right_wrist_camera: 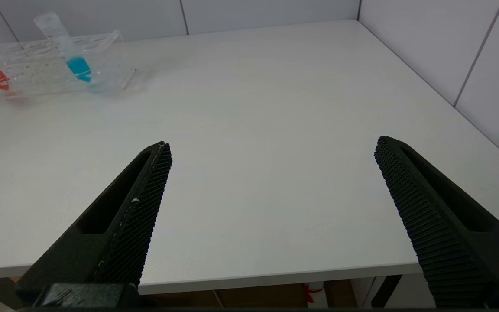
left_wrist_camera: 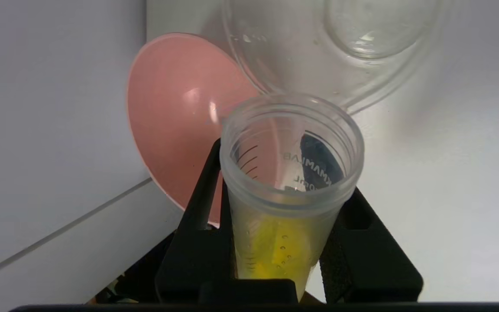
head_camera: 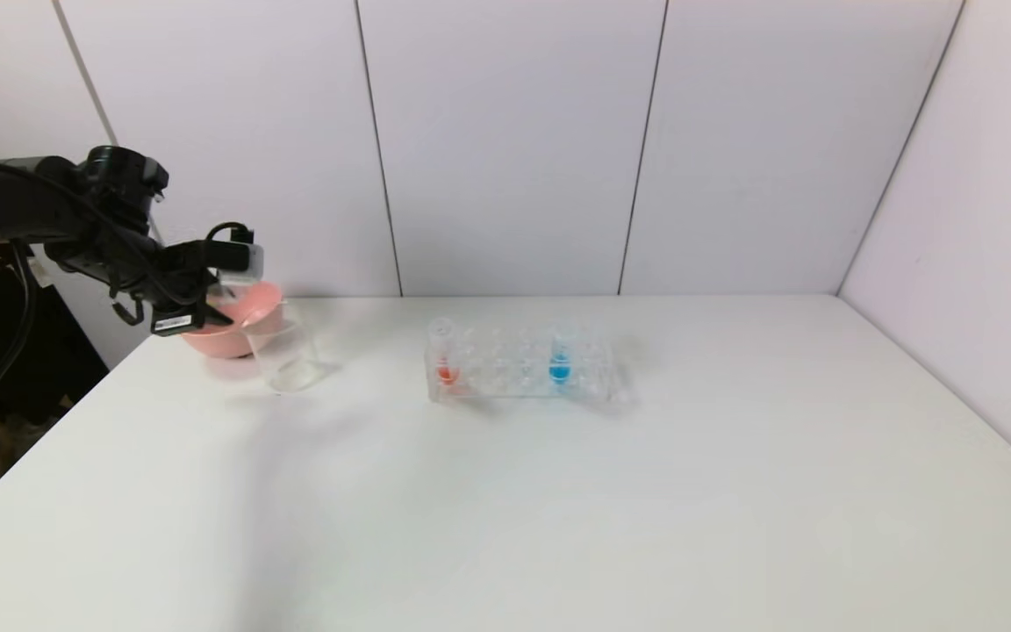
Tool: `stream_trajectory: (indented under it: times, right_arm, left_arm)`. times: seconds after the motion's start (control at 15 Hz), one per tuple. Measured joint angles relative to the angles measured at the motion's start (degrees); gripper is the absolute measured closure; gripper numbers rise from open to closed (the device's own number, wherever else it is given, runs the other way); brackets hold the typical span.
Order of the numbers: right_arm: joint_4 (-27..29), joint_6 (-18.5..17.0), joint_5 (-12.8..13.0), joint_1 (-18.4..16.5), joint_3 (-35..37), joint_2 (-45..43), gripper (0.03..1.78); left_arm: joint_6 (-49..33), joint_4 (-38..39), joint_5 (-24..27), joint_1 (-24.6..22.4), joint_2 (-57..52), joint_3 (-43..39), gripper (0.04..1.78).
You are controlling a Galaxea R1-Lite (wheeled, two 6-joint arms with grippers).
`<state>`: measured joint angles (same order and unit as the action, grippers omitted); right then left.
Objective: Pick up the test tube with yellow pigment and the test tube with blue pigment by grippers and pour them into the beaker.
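You have a white table [head_camera: 558, 491] filling most of the scene, boxed in by pale wall panels [head_camera: 514, 140] behind it and on your right.

Your left arm reaches in from the far left edge, and its left gripper [left_wrist_camera: 282, 242] hangs above the table's back-left corner. Its black fingers [left_wrist_camera: 197, 234] are clamped narrow on the yellow tube [left_wrist_camera: 290, 186], which is tipped with its open mouth pointing toward the beaker [head_camera: 284, 358]. The yellow liquid sits low in the tube, between the fingers.

The pink bowl [head_camera: 238, 329] stands just behind the beaker, close enough that they may touch; you cannot tell from the head view. The arm covers part of the bowl's rim there, and the held tube is hard to pick out against it.

Near the middle of the table, toward the back, the clear rack [head_camera: 523, 369] stands well apart from the beaker. The blue tube [head_camera: 561, 360] is upright in its right part, and a tube with red-orange liquid [head_camera: 444, 355] stands at its left end.

Your right gripper [right_wrist_camera: 271, 208] does not show in the head view. Its own camera shows it spread wide and holding nothing, over the table's near edge, far from the rack. Its fingers are cut off at the picture's edge.
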<state>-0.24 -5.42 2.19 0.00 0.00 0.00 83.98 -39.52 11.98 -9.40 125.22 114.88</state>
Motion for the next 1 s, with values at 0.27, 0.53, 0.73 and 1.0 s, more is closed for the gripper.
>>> stream_trajectory:
  times: [0.27,0.53,0.73,1.0]
  right_arm:
    - [0.0,0.0,0.0,0.0,0.0,0.0,0.10]
    - [0.0,0.0,0.0,0.0,0.0,0.0,0.10]
    - [0.0,0.0,0.0,0.0,0.0,0.0,0.10]
    - [0.0,0.0,0.0,0.0,0.0,0.0,0.10]
  left_arm:
    - [-1.4,-3.6,-0.4,0.0,-1.0,0.0,1.28]
    - [-1.7,-4.8,-2.3,0.0,-1.4,0.0,1.28]
    - [-2.1,-4.8,-2.6,0.1,-1.5,0.1,1.28]
    - [-2.1,-4.5,-5.0,0.5,-1.3,0.1,1.28]
